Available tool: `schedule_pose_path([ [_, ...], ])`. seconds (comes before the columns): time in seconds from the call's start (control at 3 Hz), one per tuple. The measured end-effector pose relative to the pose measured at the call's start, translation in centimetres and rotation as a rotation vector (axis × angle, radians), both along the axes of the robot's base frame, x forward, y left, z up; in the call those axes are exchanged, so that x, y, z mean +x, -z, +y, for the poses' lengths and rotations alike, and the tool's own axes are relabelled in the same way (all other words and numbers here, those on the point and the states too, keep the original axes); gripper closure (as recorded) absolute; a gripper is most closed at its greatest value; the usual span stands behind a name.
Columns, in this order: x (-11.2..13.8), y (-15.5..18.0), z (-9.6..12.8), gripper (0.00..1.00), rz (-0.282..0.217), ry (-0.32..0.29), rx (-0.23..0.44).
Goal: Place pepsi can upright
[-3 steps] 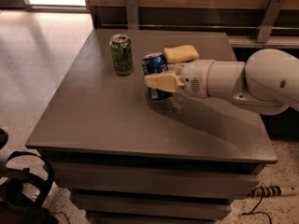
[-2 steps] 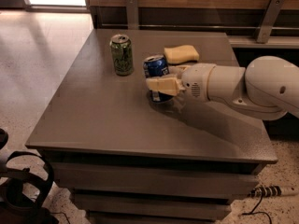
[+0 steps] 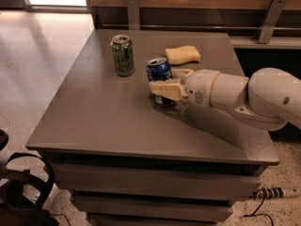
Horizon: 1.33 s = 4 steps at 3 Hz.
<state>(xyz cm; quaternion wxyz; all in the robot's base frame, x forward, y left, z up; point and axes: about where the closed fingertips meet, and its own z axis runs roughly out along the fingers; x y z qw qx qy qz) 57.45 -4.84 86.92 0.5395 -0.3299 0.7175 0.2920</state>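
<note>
1. Over the last second the pepsi can (image 3: 158,69) has shifted slightly toward the near edge and lower, and its silver top now faces up rather than leaning.
2. The hand (image 3: 164,80) is pinching the pepsi can near its base, one finger in front and one behind, at mid-surface (image 3: 103,112).
3. The can looks upright and down on the surface, so by my judgement only the release is left.
4. Count: two cans, the pepsi can and a green can (image 3: 122,55) standing well apart to its left; one yellow sponge (image 3: 182,54) behind; one hand.
</note>
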Motion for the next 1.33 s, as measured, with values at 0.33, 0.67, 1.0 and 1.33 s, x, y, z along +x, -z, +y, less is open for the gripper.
schedule_pose_path([
  [0.33,-0.02,0.74,-0.01,1.0,0.009,0.001,0.008],
  [0.67,-0.02,0.54,-0.01,1.0,0.009,0.001,0.008],
  [1.0,-0.02,0.54,0.0,1.0,0.009,0.001,0.008],
  [1.33,-0.02,0.53,0.0,1.0,0.009,0.001,0.008],
])
